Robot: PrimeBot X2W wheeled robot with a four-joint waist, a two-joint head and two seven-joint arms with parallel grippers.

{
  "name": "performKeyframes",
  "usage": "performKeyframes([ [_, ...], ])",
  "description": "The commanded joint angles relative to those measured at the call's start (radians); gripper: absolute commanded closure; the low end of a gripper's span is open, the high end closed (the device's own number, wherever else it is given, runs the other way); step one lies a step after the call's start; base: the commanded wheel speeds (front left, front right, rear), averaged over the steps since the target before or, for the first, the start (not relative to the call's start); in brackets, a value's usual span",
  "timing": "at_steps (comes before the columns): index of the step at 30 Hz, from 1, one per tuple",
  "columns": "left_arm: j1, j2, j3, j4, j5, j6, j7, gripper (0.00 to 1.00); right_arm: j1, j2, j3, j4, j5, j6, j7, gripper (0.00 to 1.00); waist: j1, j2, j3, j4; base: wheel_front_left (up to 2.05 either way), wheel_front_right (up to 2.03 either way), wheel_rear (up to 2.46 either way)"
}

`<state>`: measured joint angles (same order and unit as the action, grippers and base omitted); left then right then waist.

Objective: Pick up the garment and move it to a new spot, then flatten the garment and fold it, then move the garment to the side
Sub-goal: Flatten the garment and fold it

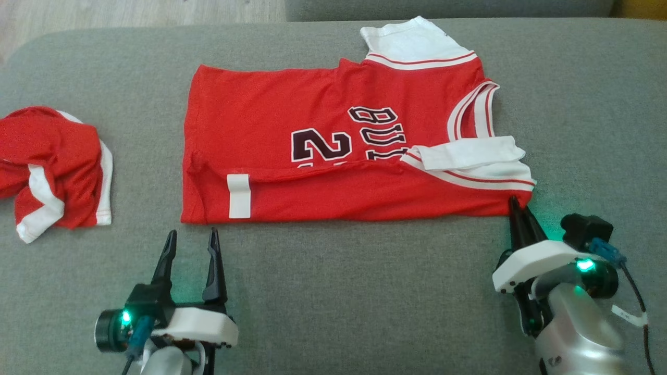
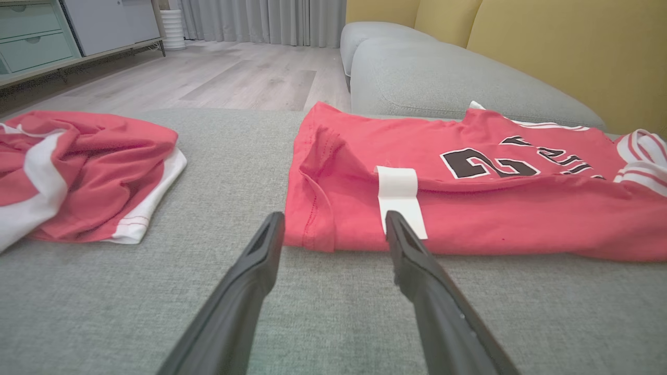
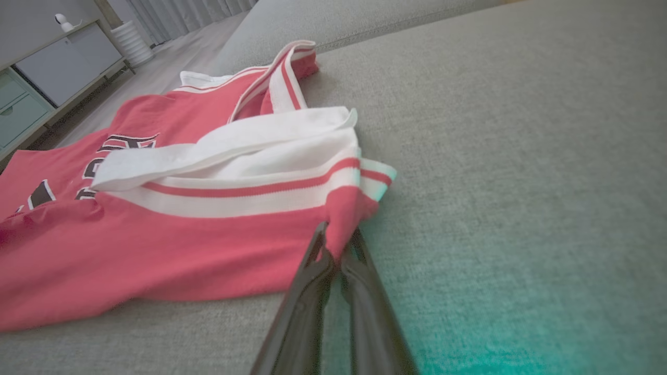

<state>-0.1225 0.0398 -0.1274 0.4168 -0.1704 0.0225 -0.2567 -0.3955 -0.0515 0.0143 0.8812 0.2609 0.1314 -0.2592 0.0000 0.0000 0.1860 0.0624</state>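
Observation:
A red jersey with white sleeves and dark lettering lies spread on the grey sofa cushion, its near long edge folded over, a white label on the fold. My right gripper is shut on the jersey's near right corner, red cloth pinched between the fingertips. My left gripper stands open just short of the near left hem, apart from the cloth; in the left wrist view its fingers frame the jersey edge and label.
A second red and white garment lies crumpled at the cushion's left end, also in the left wrist view. A further grey cushion and yellow backrest rise behind. Wood floor and a cabinet lie beyond.

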Motion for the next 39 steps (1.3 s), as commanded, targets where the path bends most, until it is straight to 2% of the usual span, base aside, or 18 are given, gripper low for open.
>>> performKeyframes([
  [1, -0.036, 0.010, 0.029, -0.021, -0.005, -0.002, -0.005, 0.00, -0.002, 0.001, 0.014, -0.031, -0.012, -0.001, -0.003, 1.00, 0.0000, 0.0000, 0.000, -0.002, 0.00, 0.00, 0.00],
  [9, -0.096, 0.010, 0.018, 0.004, -0.003, 0.002, -0.005, 0.00, -0.003, 0.001, 0.026, -0.079, -0.018, -0.001, -0.003, 1.00, 0.0000, 0.0000, 0.031, -0.019, 0.00, 0.00, 0.00],
  [15, -0.150, 0.010, 0.034, 0.068, 0.003, 0.043, -0.005, 0.00, -0.017, 0.001, 0.041, -0.096, -0.027, -0.001, -0.003, 1.00, 0.0000, 0.0000, 0.060, -0.034, 0.00, 0.00, 0.00],
  [25, -0.205, 0.010, 0.079, 0.172, -0.001, 0.075, -0.005, 0.00, -0.033, 0.001, 0.038, -0.112, -0.036, -0.001, -0.003, 1.00, 0.0000, 0.0000, 0.085, -0.049, 0.00, 0.00, 0.00],
  [35, -0.215, 0.010, 0.063, 0.282, -0.090, 0.020, -0.005, 0.00, -0.031, 0.001, 0.037, -0.133, -0.031, -0.001, -0.003, 1.00, 0.0000, 0.0000, 0.080, -0.048, 0.00, 0.00, 0.00],
  [39, -0.229, 0.010, 0.054, 0.312, -0.106, 0.014, -0.005, 0.00, -0.031, 0.001, 0.043, -0.136, -0.025, -0.001, -0.003, 1.00, 0.0000, 0.0000, 0.077, -0.048, 0.00, 0.00, 0.00],
])
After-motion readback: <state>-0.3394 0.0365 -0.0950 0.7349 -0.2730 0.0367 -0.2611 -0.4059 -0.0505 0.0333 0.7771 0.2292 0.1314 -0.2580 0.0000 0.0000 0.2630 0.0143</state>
